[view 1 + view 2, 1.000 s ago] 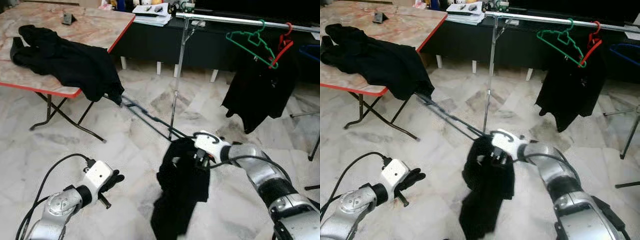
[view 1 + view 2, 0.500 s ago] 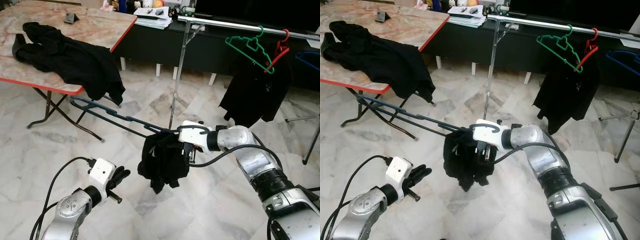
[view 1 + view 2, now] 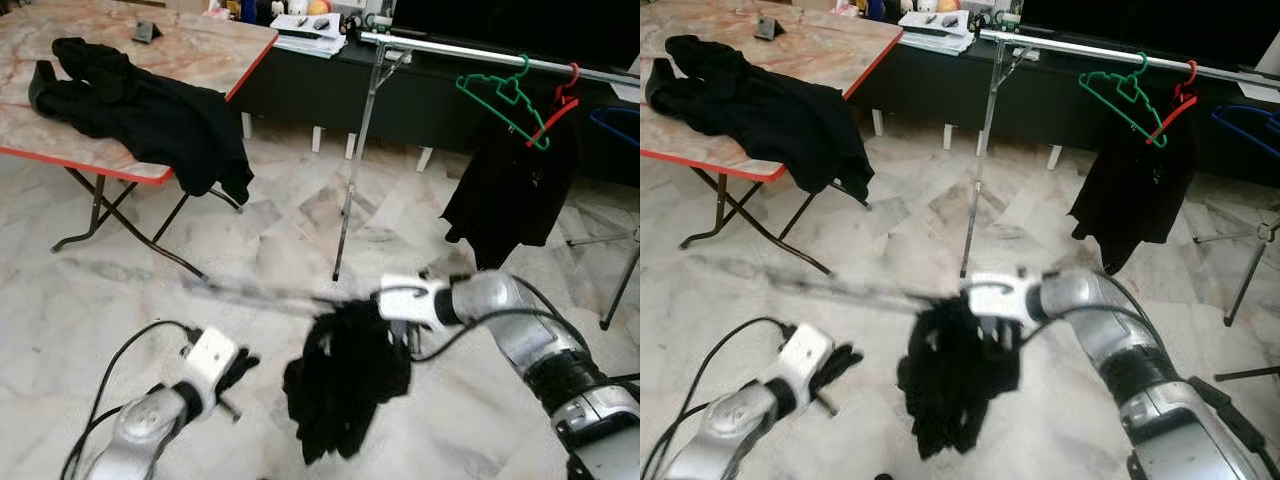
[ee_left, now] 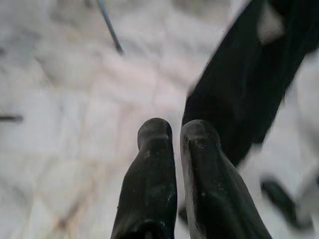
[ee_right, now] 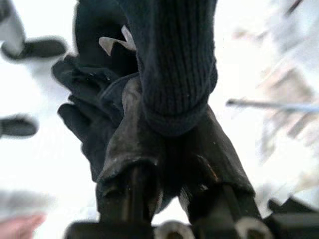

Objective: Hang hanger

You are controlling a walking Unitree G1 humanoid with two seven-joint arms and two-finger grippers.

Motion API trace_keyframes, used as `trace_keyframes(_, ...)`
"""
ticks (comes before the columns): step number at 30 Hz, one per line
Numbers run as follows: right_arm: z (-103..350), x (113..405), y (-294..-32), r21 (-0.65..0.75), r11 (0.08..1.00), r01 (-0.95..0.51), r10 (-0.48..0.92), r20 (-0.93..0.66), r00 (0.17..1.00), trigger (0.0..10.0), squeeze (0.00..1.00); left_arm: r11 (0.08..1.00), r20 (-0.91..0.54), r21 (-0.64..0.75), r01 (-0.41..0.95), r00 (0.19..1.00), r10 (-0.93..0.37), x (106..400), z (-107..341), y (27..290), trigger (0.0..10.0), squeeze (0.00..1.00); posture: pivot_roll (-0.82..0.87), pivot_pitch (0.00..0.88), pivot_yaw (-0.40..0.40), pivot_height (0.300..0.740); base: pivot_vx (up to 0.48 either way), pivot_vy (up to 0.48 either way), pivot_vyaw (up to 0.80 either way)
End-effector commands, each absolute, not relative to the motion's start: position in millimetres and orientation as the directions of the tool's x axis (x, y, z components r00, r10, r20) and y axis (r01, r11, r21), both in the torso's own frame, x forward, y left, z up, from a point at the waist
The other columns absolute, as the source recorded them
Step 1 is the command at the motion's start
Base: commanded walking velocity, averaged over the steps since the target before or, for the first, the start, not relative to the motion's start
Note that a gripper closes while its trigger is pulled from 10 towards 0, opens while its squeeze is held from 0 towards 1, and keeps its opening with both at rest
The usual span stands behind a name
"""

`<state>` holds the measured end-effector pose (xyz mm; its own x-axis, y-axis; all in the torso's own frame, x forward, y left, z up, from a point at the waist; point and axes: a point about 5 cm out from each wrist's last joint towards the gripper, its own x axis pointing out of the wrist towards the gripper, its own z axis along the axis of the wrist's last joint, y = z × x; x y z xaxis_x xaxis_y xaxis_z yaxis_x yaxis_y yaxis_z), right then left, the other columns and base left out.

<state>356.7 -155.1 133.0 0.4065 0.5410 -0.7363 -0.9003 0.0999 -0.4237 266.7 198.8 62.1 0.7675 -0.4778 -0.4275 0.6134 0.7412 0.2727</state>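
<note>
- The right end effector (image 3: pixel 405 318) is clenched on the black garment (image 3: pixel 345 385) and on the hanger (image 3: pixel 265 293) that carries it; the right wrist view shows both fingers (image 5: pixel 124 149) pressed into the dark knit cloth.
- The hanger is blurred. Its long axis runs almost level from the right end effector toward 9 o'clock, over the marble floor (image 3: pixel 80 290), and the garment hangs bunched below the grip.
- The left end effector (image 3: pixel 232 372) hangs low at about 8 o'clock from the garment, holding nothing; the left wrist view shows its 2 fingers (image 4: pixel 154 174) nearly together, so I judge it closed and idle.
- The rail (image 3: pixel 470 52) lies well apart from the right end effector, toward 12 to 1 o'clock and much higher. On it hang already a green hanger (image 3: pixel 505 90), a red hanger (image 3: pixel 560 95) and a dark garment (image 3: pixel 510 190).
- The right arm is the nearer one to the rail. I judge the next move is to lift the hanger up and forward, and turn its hook toward the bare part of the rail.
- The folding table (image 3: pixel 120 110) at 10 o'clock carries another black garment (image 3: pixel 140 110).
</note>
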Motion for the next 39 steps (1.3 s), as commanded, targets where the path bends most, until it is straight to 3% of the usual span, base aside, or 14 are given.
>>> trace_keyframes(1,126.6,356.5,-164.9,-0.429,0.083,-0.9,0.482,-0.773,0.413,10.0,0.0,0.673,-0.503,0.264,0.691,0.694,-0.515,255.1,60.2,197.9,10.0,0.0,0.09,0.189,-0.117,0.74,0.0,0.0,0.0)
trace_keyframes(8,100.9,347.6,-176.4,-0.36,0.05,-0.932,0.398,-0.849,0.349,10.0,0.0,0.573,-0.577,0.277,0.772,0.61,-0.543,245.1,83.1,210.8,10.0,0.0,0.1,0.195,-0.113,0.74,0.0,0.0,0.0)
trace_keyframes(15,89.9,349.7,-187.3,-0.413,0.059,-0.909,0.275,-0.868,0.413,10.0,0.0,0.506,-0.563,0.297,0.81,0.576,-0.593,245.0,118.3,204.1,10.0,0.0,0.11,0.191,-0.115,0.74,0.0,0.0,0.0)
trace_keyframes(22,85.3,349.6,-181.4,-0.415,0.061,-0.908,0.288,-0.864,0.414,10.0,0.0,0.481,-0.53,0.28,0.831,0.551,-0.644,242.8,134.6,190.6,10.0,0.0,0.12,0.192,-0.116,0.74,0.0,0.0,0.0)
trace_keyframes(26,98.4,359.8,-171.4,-0.479,0.106,-0.871,0.339,-0.806,0.485,10.0,0.0,0.529,-0.563,0.228,0.817,0.554,-0.613,238.7,115.6,194.4,10.0,0.0,0.11,0.194,-0.109,0.74,0.0,0.0,0.0)
trace_keyframes(30,113.9,368.8,-169.0,-0.535,0.145,-0.832,0.363,-0.753,0.548,10.0,0.0,0.634,-0.506,0.232,0.737,0.649,-0.569,243.1,103.1,199.4,10.0,0.0,0.11,0.197,-0.111,0.74,0.0,0.0,0.0)
trace_keyframes(37,137.3,377.0,-151.1,-0.554,0.18,-0.813,0.481,-0.672,0.564,10.0,0.0,0.796,-0.416,0.17,0.581,0.774,-0.476,250.2,77.0,200.1,10.0,0.0,0.1,0.206,-0.115,0.74,0.0,0.0,0.0)
trace_keyframes(39,152.1,380.2,-135.2,-0.558,0.192,-0.807,0.56,-0.613,0.557,10.0,0.0,0.891,-0.359,0.121,0.437,0.856,-0.371,261.0,62.5,201.9,10.0,0.0,0.1,0.204,-0.116,0.74,0.0,0.0,0.0)
